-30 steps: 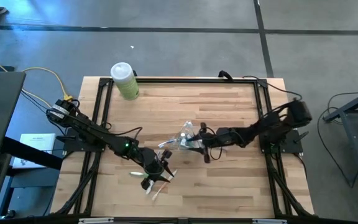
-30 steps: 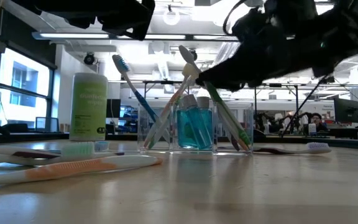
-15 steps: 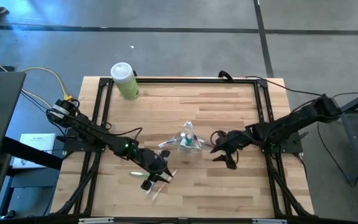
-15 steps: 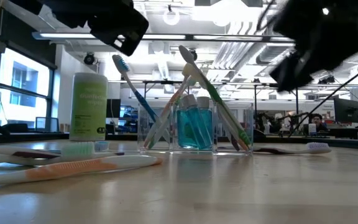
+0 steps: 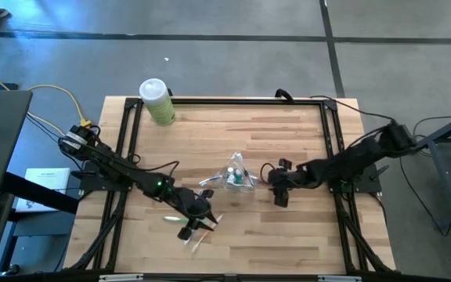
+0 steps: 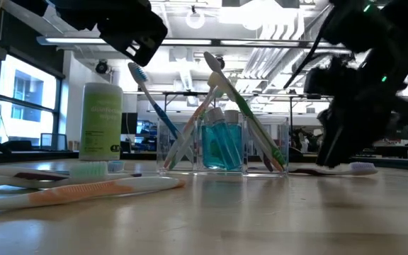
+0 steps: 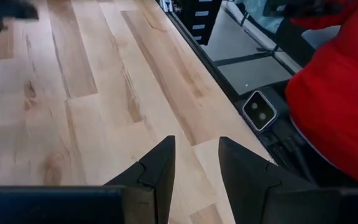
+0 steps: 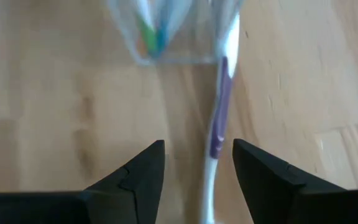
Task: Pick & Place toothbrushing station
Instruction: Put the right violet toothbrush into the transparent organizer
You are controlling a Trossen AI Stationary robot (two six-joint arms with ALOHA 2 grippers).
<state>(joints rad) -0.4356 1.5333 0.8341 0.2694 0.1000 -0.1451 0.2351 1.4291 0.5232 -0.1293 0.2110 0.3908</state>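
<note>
A small clear cup (image 5: pixel 234 177) stands mid-table. It holds teal white-capped tubes (image 6: pixel 222 145) and several toothbrushes that lean against its rim (image 6: pixel 243 113). To its right a white-and-purple toothbrush (image 8: pixel 220 118) lies flat on the wood, also in the low view (image 6: pixel 356 168). My right gripper (image 5: pixel 279 193) is open and tipped down over it, fingers either side of the handle (image 8: pixel 194 149), touching nothing. More toothbrushes (image 5: pixel 196 229) lie near the front. My left gripper (image 5: pixel 196 210) hovers open above them, nothing between its fingers (image 7: pixel 196 146).
A larger pale-green bottle with a white cap (image 5: pixel 156 102) stands at the far left corner. A black frame (image 5: pixel 225 100) runs around the table edges. A person in red (image 7: pixel 340 93) stands beyond the near edge. Bare wood lies between the cup and the far edge.
My right gripper has drawn back from the cup toward the table's right edge. It has then tipped steeply downward and come lower over the toothbrush lying right of the cup. My left gripper has rolled about its own axis without leaving its place. The cup and its contents have stayed put.
</note>
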